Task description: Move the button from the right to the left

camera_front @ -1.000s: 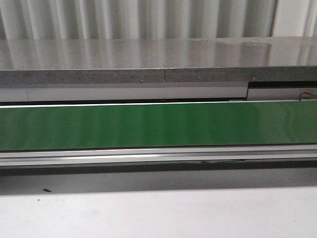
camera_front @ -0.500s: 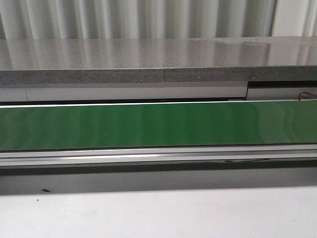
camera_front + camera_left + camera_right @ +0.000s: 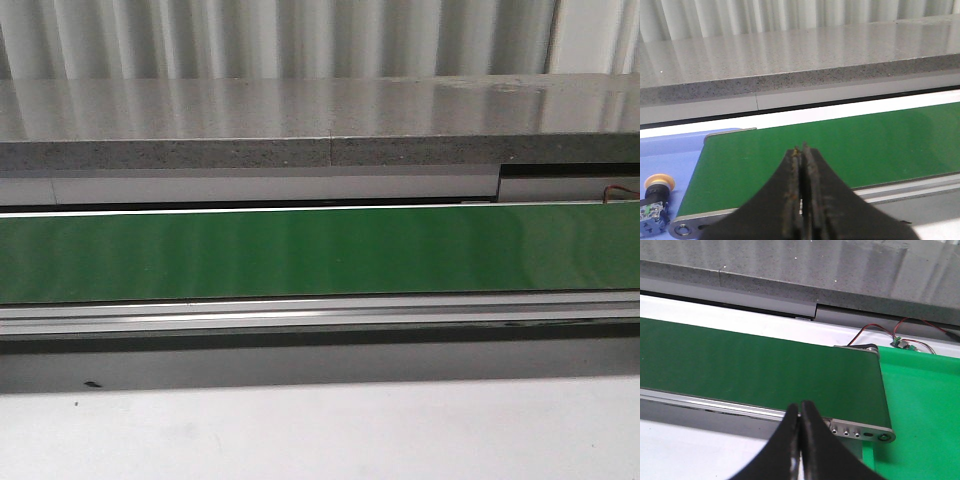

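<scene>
The button (image 3: 655, 200), with a yellow-orange cap, dark body and blue block, lies on a light blue surface (image 3: 670, 155) just past the left end of the green belt (image 3: 840, 145), seen only in the left wrist view. My left gripper (image 3: 801, 148) is shut and empty over the belt's near edge, to the right of the button. My right gripper (image 3: 800, 404) is shut and empty at the near rail by the belt's right end (image 3: 860, 390). The front view shows the bare belt (image 3: 320, 250) and neither gripper.
A grey stone ledge (image 3: 300, 125) runs behind the belt. A bright green mat (image 3: 925, 405) lies past the belt's right end, with red wires and a small board (image 3: 900, 340) behind it. A white table surface (image 3: 320, 430) lies in front of the conveyor rail (image 3: 320, 318).
</scene>
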Robot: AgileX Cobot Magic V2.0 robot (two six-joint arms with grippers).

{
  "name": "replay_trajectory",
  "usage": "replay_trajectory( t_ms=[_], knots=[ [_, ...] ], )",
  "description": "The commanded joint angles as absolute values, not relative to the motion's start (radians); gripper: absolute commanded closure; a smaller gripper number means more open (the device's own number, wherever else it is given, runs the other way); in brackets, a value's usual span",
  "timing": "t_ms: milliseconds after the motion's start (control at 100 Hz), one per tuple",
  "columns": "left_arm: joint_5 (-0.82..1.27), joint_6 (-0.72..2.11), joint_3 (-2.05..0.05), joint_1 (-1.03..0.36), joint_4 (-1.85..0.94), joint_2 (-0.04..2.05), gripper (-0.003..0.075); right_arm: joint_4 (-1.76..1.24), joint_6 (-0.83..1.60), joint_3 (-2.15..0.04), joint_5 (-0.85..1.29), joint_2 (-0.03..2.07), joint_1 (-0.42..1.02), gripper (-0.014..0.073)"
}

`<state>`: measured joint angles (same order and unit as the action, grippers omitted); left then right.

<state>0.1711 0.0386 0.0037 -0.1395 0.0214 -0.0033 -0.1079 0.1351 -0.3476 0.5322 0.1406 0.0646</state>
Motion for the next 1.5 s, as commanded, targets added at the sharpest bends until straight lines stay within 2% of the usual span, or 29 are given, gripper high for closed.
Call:
replay_trajectory(
  t_ms=[0,360,520,670,950,1100,1490],
  knots=[
    [0.095,0.031,0.041,-0.137,0.012,-0.036,0.0741,-0.099,0.141,-0.369,0.453,0.151,0.065,0.0660],
    [0.095,0.031,0.041,-0.137,0.012,-0.036,0.0741,-0.099,0.141,-0.366,0.433,0.151,0.063,0.0660],
    [0.095,0.031,0.041,-0.137,0.012,-0.036,0.0741,-0.042,0.108,-0.291,0.241,0.151,0.063,0.0660],
    [0.095,0.031,0.041,-0.137,0.012,-0.036,0.0741,0.060,-0.056,-0.175,0.050,0.151,0.054,0.0660],
    [0.095,0.031,0.041,-0.137,0.012,-0.036,0.0741,0.073,-0.100,0.009,-0.052,0.059,-0.014,0.0660],
    [0.095,0.031,0.041,-0.137,0.012,-0.036,0.0741,0.073,-0.100,0.007,0.007,-0.034,-0.019,0.0660],
    [0.095,0.031,0.041,-0.137,0.012,-0.036,0.0741,0.073,-0.100,0.007,0.000,-0.031,-0.019,0.0660]
  ],
)
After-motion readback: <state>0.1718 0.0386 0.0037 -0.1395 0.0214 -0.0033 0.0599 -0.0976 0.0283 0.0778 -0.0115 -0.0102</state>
